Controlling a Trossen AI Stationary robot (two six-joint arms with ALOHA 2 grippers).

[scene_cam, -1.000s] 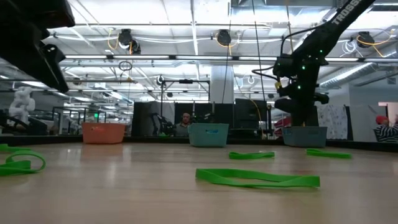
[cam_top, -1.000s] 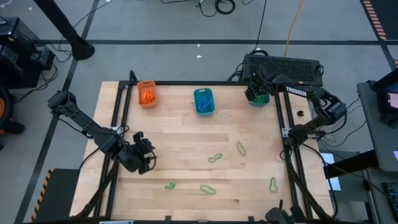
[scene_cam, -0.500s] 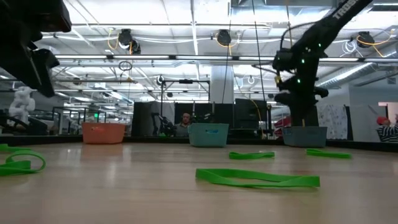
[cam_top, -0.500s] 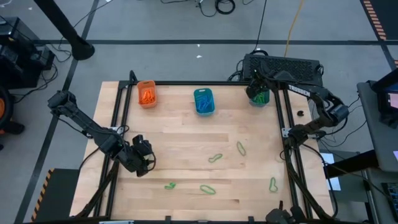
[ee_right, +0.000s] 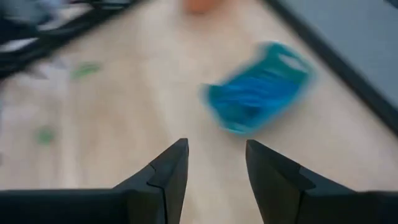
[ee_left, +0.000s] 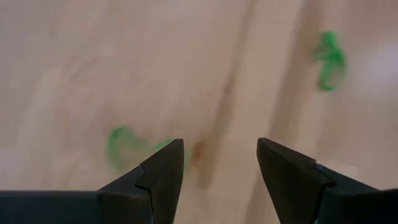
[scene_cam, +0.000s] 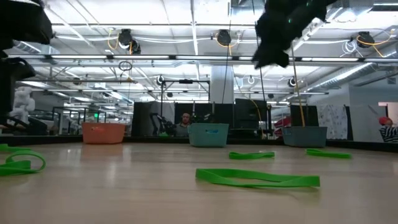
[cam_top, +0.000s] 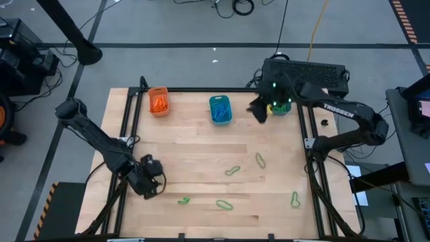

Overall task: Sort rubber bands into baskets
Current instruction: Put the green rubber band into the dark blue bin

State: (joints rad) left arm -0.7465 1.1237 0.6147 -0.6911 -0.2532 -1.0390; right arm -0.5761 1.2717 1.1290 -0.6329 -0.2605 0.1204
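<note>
Three baskets stand along the far edge: an orange basket (cam_top: 158,101), a teal basket (cam_top: 220,109) with blue bands in it, and a third basket (cam_top: 282,107) with green bands, partly behind my right arm. Several green rubber bands lie flat on the wood, among them one rubber band (cam_top: 183,200) near the front left and another band (cam_top: 232,171) mid-table. My left gripper (cam_top: 149,183) (ee_left: 221,168) hovers open above the front-left wood, with a green band (ee_left: 127,146) just beside one finger. My right gripper (cam_top: 257,109) (ee_right: 216,168) is open and empty, high between the two teal baskets, facing the middle teal basket (ee_right: 258,87).
A black frame rail (cam_top: 222,90) runs round the table. A black mesh-topped box lies beyond the far right corner. More green bands lie at the front: one (cam_top: 224,204), one (cam_top: 294,199), one (cam_top: 260,159). Bare wood (cam_top: 195,148) spans the table's middle.
My right gripper has risen from over the far-right basket and swung toward the table's left, tipping up to a shallower slant. My left gripper has sunk a little and shifted toward the near edge, closer to the front-left green band.
</note>
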